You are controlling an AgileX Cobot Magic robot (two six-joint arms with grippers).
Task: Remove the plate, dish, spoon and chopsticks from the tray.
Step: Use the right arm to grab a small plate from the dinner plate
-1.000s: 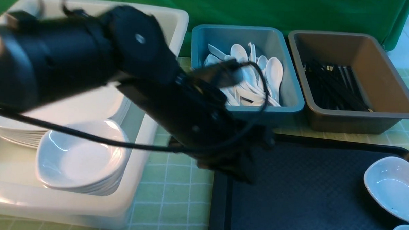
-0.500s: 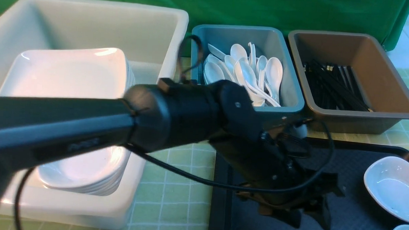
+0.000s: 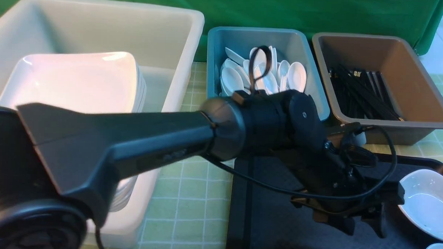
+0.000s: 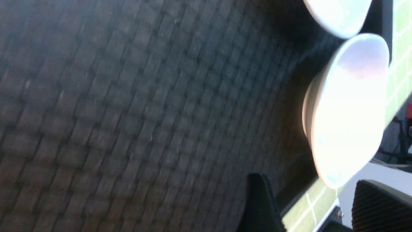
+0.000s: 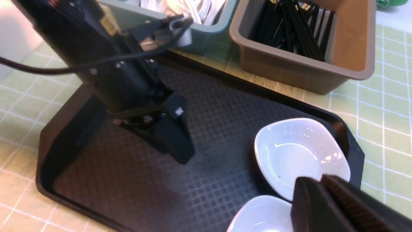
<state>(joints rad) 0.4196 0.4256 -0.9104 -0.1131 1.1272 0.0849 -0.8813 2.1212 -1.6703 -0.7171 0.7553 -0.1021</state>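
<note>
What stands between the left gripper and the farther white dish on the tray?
Nothing visible. The left gripper, open, hangs over the tray, and only bare textured tray surface separates it from the dish.

One tray [image 3: 269,225] is seen, with two dishes [image 3: 426,207] counted on it. Beside the tray three bins are counted: a white bin [image 3: 99,24], a blue bin [image 3: 243,38] and a brown bin [image 3: 404,61]. The plates [image 3: 75,79], spoons [image 3: 297,75] and chopsticks [image 3: 362,94] held in them are too many to be counted.

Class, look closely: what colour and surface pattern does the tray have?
Black, with a diamond-grid texture; the tray shows it best in the left wrist view.
</note>
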